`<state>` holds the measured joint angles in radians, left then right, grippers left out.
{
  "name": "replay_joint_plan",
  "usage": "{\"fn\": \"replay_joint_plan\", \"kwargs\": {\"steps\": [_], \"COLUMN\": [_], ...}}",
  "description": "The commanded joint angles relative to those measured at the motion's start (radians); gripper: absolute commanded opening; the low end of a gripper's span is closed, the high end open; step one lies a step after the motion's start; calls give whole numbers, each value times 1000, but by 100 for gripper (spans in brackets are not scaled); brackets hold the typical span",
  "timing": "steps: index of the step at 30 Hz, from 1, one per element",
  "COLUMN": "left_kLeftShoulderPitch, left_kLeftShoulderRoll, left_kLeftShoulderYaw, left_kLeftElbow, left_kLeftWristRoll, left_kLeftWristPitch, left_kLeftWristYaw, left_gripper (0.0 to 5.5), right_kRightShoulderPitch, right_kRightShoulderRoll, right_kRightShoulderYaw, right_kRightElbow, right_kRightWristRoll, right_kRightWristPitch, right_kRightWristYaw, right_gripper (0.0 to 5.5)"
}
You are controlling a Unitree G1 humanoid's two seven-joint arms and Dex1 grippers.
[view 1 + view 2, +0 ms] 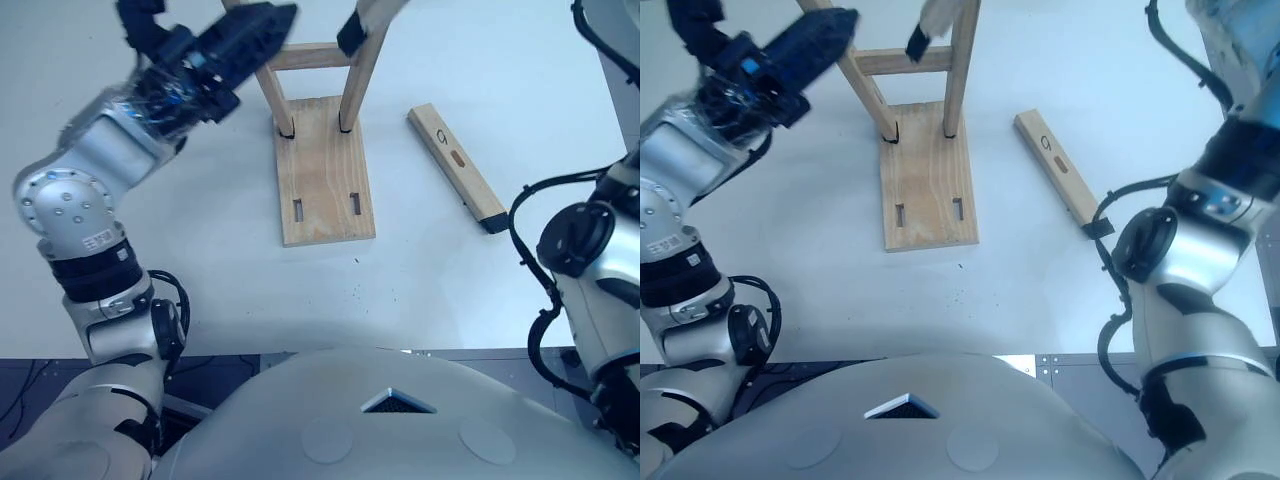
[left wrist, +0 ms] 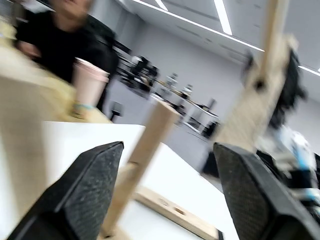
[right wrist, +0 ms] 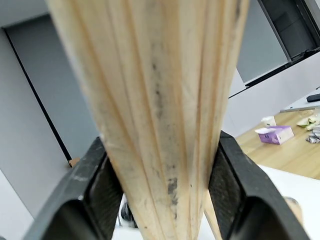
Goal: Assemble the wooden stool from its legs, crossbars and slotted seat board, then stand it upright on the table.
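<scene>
Right claw (image 3: 162,185) clenched on a separate wooden part in the air, left claw (image 2: 167,146) spread wide near the left leg (image 1: 272,95), both legs slotted into the far end of the board (image 1: 325,190) lying mid-table: a sideways tug could lever them out.

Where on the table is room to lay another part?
Free: the table left of the seat board, and the strip between it and the loose bar. Crowded: the board's far end, with the leg frame, left hand and right hand.
</scene>
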<state>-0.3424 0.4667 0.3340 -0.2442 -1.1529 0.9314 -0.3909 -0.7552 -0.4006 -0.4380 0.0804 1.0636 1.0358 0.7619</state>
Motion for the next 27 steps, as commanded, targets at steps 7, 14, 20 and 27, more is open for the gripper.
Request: {"fn": "replay_joint_plan", "kwargs": {"steps": [7, 14, 20, 27], "left_kLeftShoulderPitch": [12, 18, 25, 23], "left_kLeftShoulderRoll": [37, 58, 50, 22], "left_kLeftShoulderYaw": [-10, 7, 11, -5], "left_kLeftElbow": [156, 184, 178, 180], "left_kLeftWristRoll": [151, 179, 188, 205], "left_kLeftWristPitch": [-1, 25, 33, 28], "left_kLeftWristYaw": [31, 29, 31, 30], "left_gripper": [328, 328, 328, 328], "right_kRightShoulderPitch": [332, 451, 456, 459], "right_kRightShoulderRoll": [5, -39, -99, -67], "right_kRightShoulderYaw": [209, 298, 353, 394], "right_kRightElbow": [-264, -258, -253, -209], "right_kRightWristRoll": [-139, -238, -318, -360], "right_kRightWristPitch": [-256, -372, -414, -457], "right_kRightWristYaw": [183, 278, 330, 312], "right_gripper": [215, 215, 215, 215]}}
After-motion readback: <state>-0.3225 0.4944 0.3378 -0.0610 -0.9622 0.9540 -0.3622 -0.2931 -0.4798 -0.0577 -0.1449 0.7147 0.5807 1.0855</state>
